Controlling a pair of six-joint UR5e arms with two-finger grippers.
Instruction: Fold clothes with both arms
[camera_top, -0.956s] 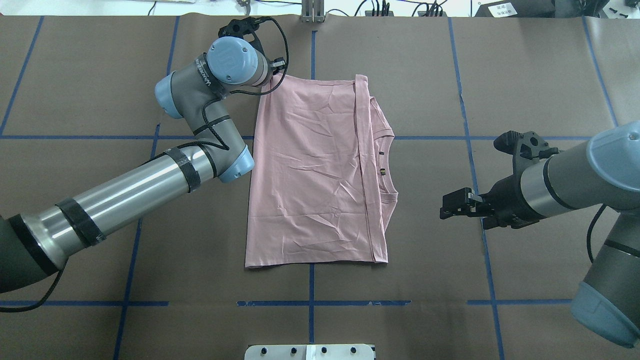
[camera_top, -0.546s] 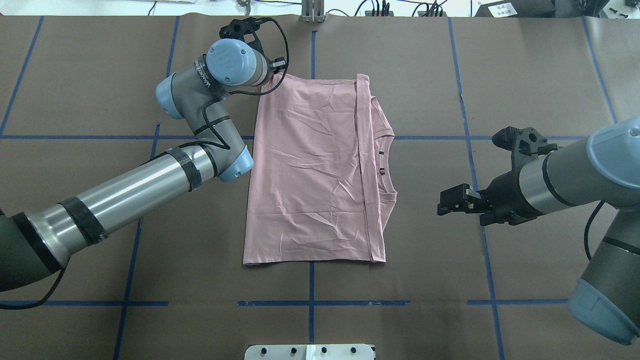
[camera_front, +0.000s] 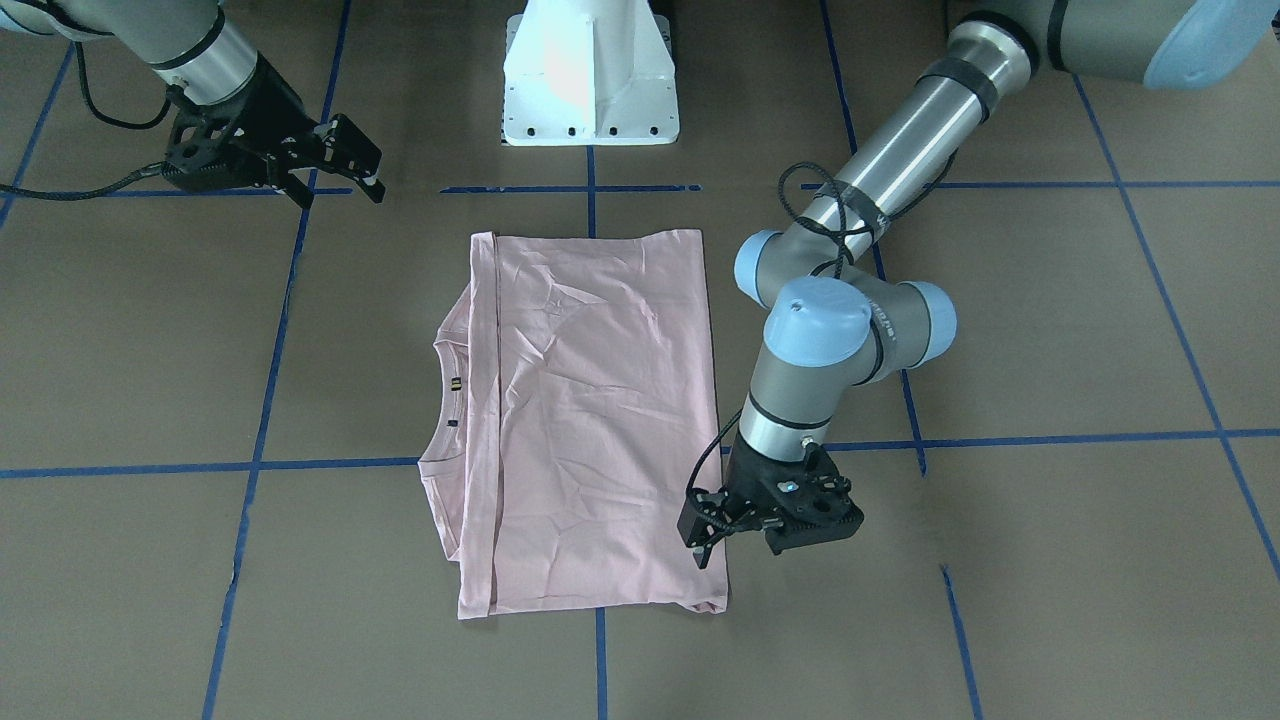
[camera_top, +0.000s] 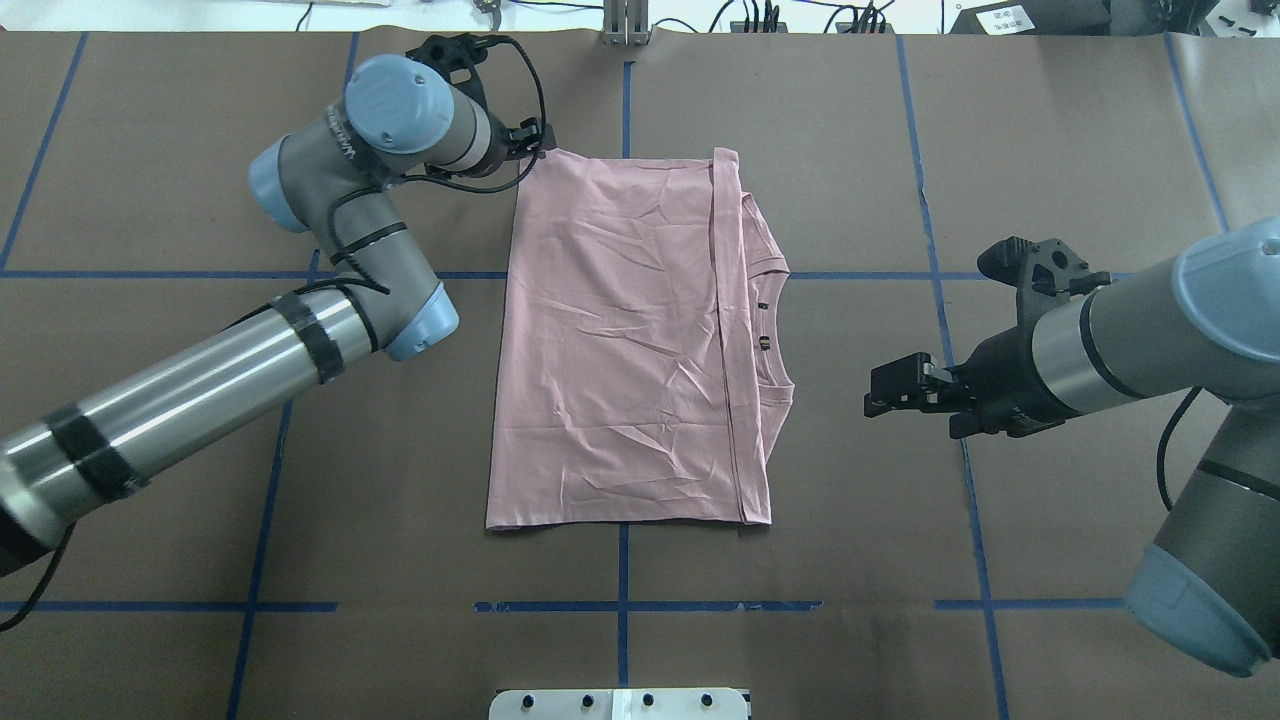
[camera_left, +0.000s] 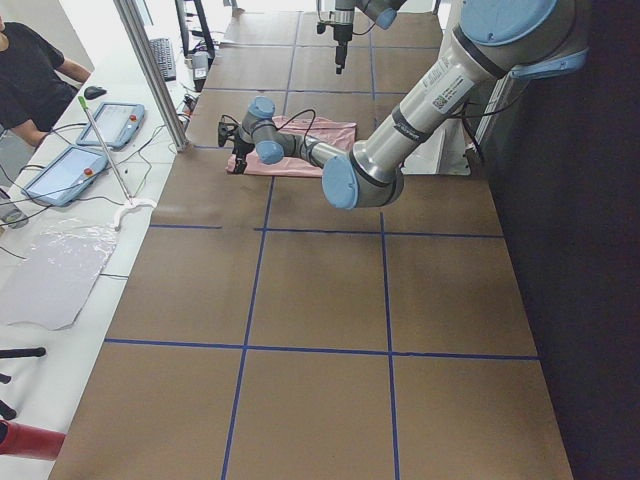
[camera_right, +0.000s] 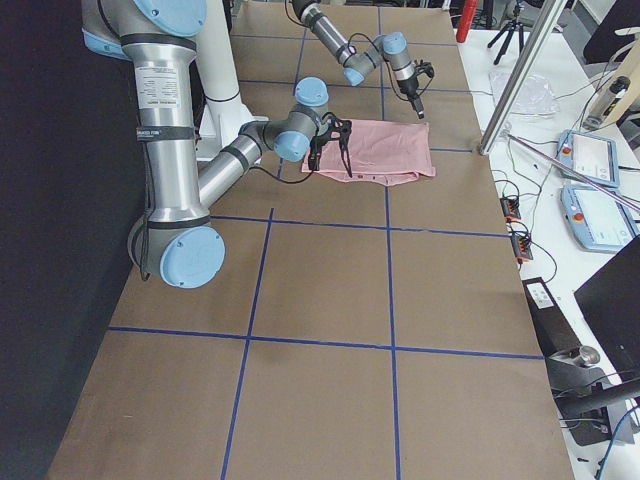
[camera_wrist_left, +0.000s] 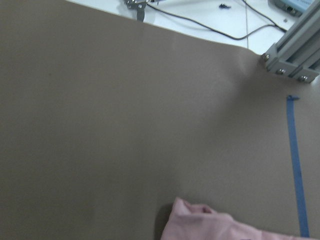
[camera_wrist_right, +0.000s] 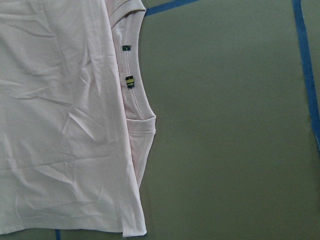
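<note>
The clothes are one pale pink T-shirt (camera_top: 620, 340) lying folded and flat in the middle of the table, plain side up. Its collar and small black tags (camera_wrist_right: 129, 82) face the right arm. My left gripper (camera_top: 535, 140) hovers just off the shirt's far left corner (camera_front: 715, 600), its fingers apart and holding nothing. In the left wrist view only that corner of the T-shirt (camera_wrist_left: 210, 225) shows, free on the table. My right gripper (camera_top: 880, 390) stands open above bare table, a short way from the collar side. In the front-facing view the right gripper (camera_front: 362, 165) is a short way from the T-shirt (camera_front: 590, 420).
Brown paper with blue tape lines (camera_top: 622, 600) covers the table. The white pedestal base (camera_front: 590, 80) stands at the near edge. An aluminium post (camera_wrist_left: 295, 60) and cables sit along the far edge. A person (camera_left: 30, 70) sits by the tablets beside the table.
The left arm has swung left, away from the shirt's far left corner. The right gripper has crept a little toward the collar side. The shirt's near edge shifted slightly early on.
</note>
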